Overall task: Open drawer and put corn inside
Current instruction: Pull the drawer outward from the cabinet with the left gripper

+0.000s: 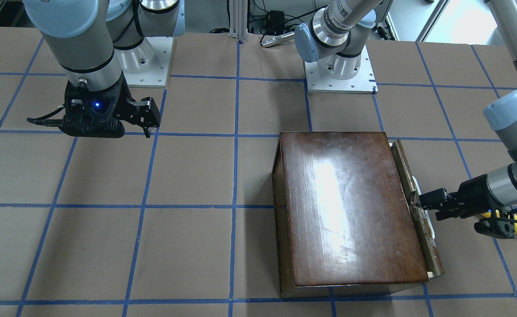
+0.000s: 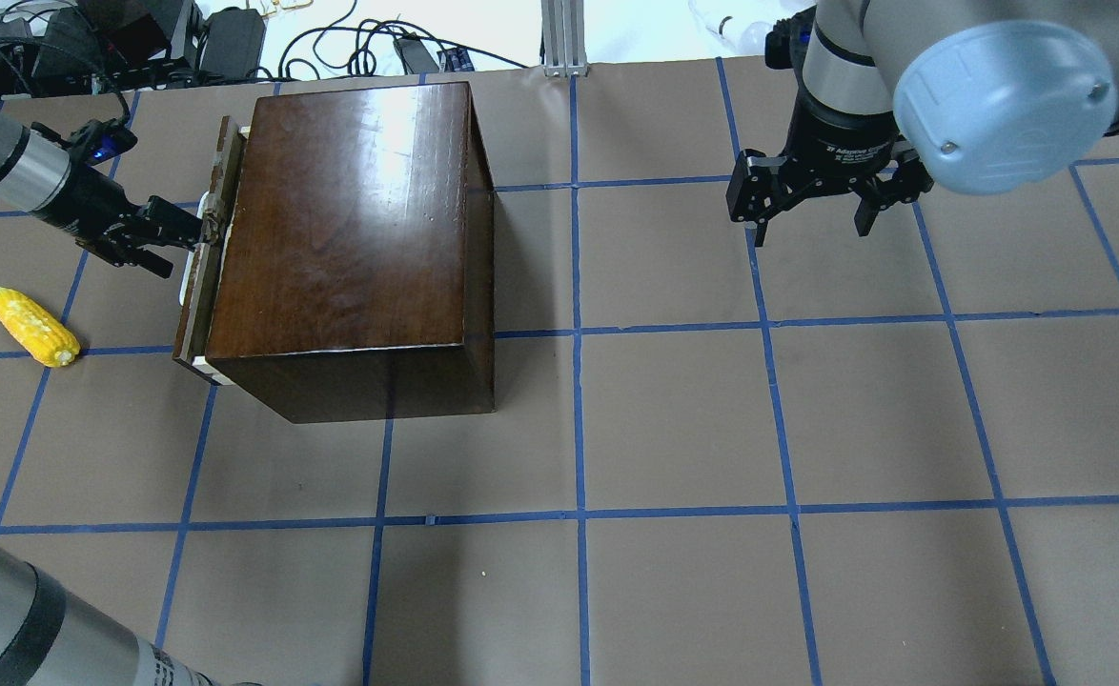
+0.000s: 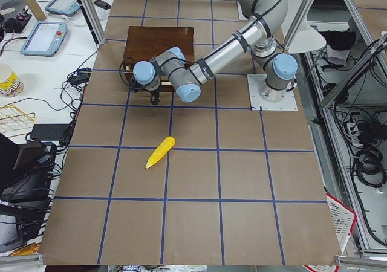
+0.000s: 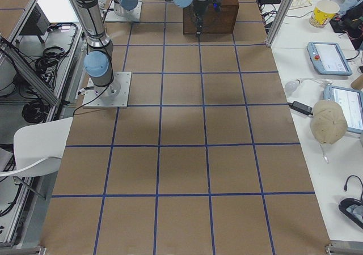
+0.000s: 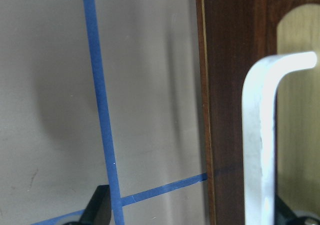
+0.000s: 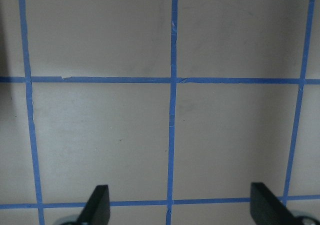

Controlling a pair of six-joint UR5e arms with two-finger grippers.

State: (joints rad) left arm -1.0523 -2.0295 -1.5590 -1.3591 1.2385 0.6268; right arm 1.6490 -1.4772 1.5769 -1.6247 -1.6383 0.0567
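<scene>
1. Step in hand, by my read: hauling the drawer (image 2: 199, 286) out of the dark wooden box (image 2: 350, 219), which sits by the desk's far edge, toward its left corner. The drawer is open just a crack, with a pale sliver between front panel and box.
2. To do it well: pull straight toward the desk's left edge, square to the panel and slowly, so the tray doesn't bind or drag the box along.
3. The left pincer (image 2: 183, 246) is spread wide, straddling the metal handle (image 5: 260, 135). The handle sits close to one finger; contact I can't tell. Nothing is clamped.
4. The right pincer (image 2: 812, 229) hangs wide and empty above bare desk, toward the far right.
5. The corn (image 2: 33, 327) lies well in from the desk's left edge, near the drawer front. Mind it on the pull.
</scene>
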